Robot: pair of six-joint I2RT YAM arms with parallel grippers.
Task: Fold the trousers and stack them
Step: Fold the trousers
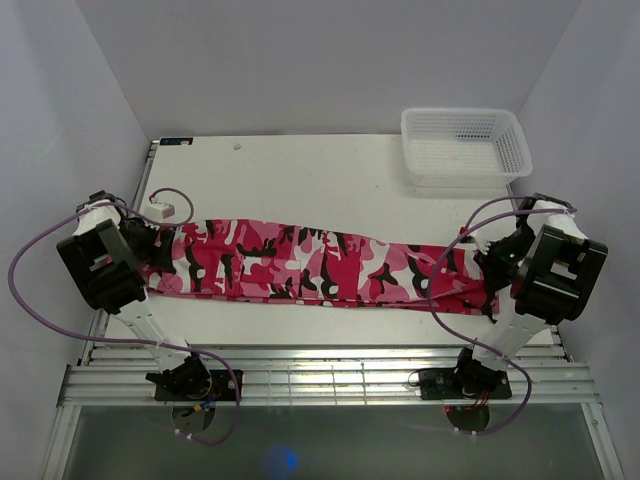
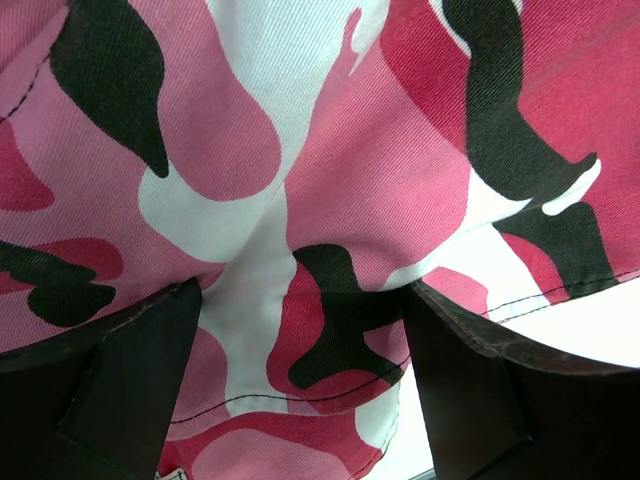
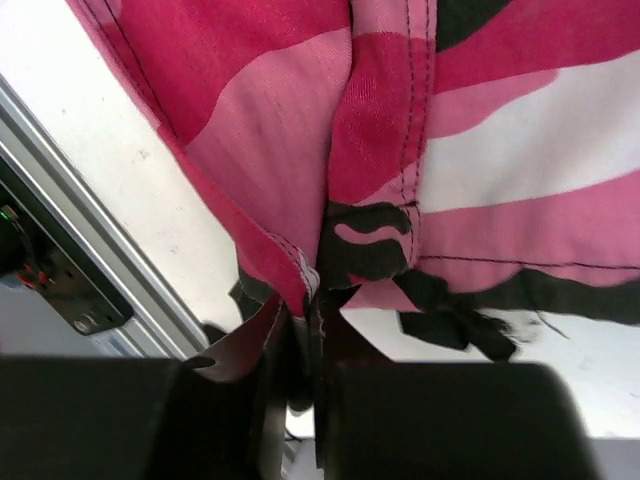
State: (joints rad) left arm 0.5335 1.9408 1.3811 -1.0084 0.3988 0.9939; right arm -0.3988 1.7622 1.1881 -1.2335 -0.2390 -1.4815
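Near edge: an aluminium rail [image 1: 320, 375], to which both arm bases are bolted. Beyond it: the trousers [image 1: 320, 265], pink camouflage, laid out lengthwise across the white table [image 1: 300, 170]. At their left end the left gripper [image 2: 305, 330] is set with its fingers spread wide over the cloth, nothing being pinched. At their right end a stitched edge is pinched by the right gripper [image 3: 305, 330], fingers pressed together (judged: the end is held ready to be carried over in a fold). Far right corner: a white mesh basket [image 1: 466, 172], well apart from the cloth. The table is enclosed by plain pale walls [image 1: 330, 60].
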